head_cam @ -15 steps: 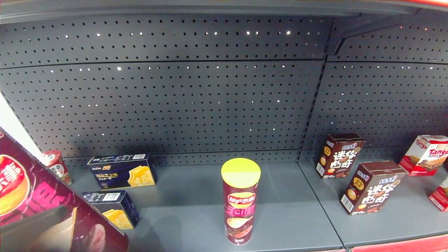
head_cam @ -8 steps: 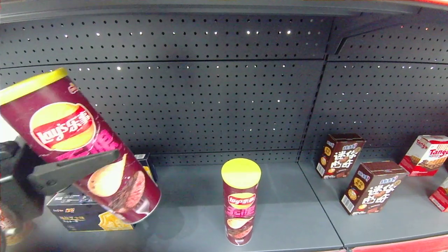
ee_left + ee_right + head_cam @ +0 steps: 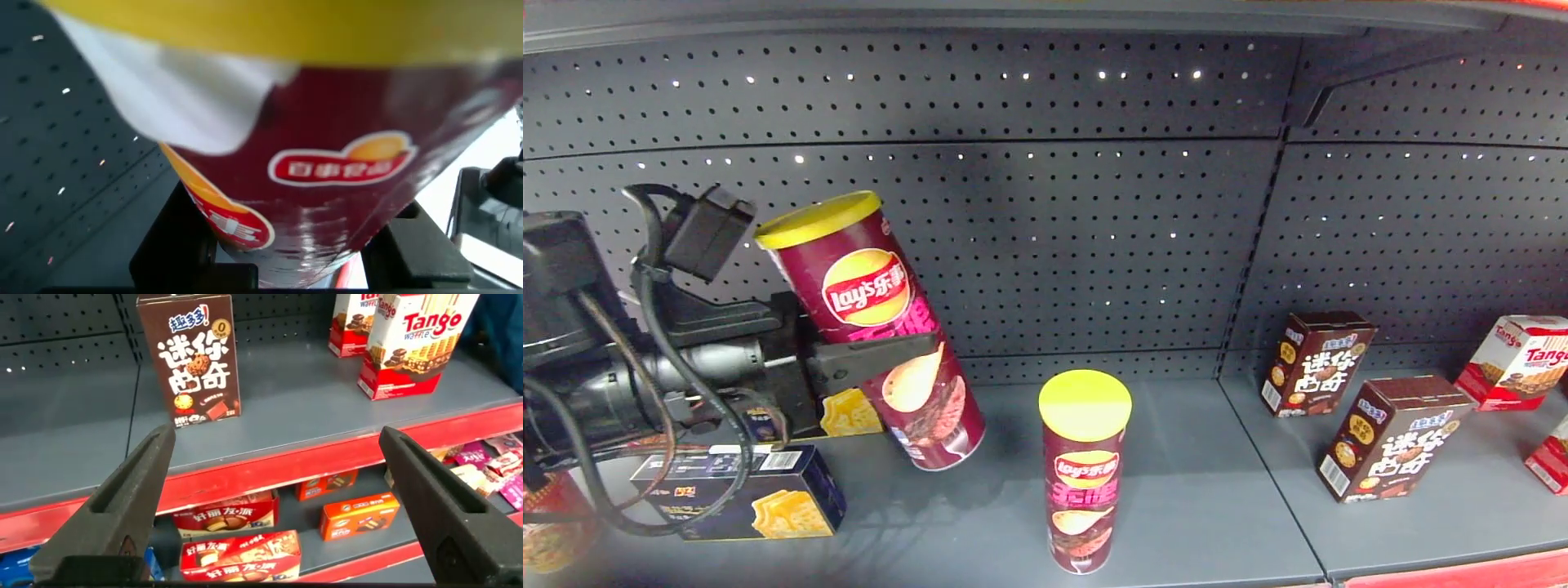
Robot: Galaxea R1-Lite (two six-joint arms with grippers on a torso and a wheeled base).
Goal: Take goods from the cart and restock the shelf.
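The left gripper [image 3: 894, 359] pinches a maroon cylindrical chip can with a yellow lid [image 3: 862, 282] across its middle. The can is tilted, lid leaning toward the robot's left, base low over the grey metal shelf [image 3: 1192, 498]. Near it a second maroon can [image 3: 1085, 478] stands upright. The right gripper [image 3: 274, 510] hangs with jaws spread wide, facing a brown cookie box [image 3: 189, 359].

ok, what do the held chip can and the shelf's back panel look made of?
held chip can: probably paperboard tube, glossy printed wrap with sheen; yellow lid looks like matte plastic.
back panel: likely sheet metal, matte dark-grey paint, regular punched holes letting light through.
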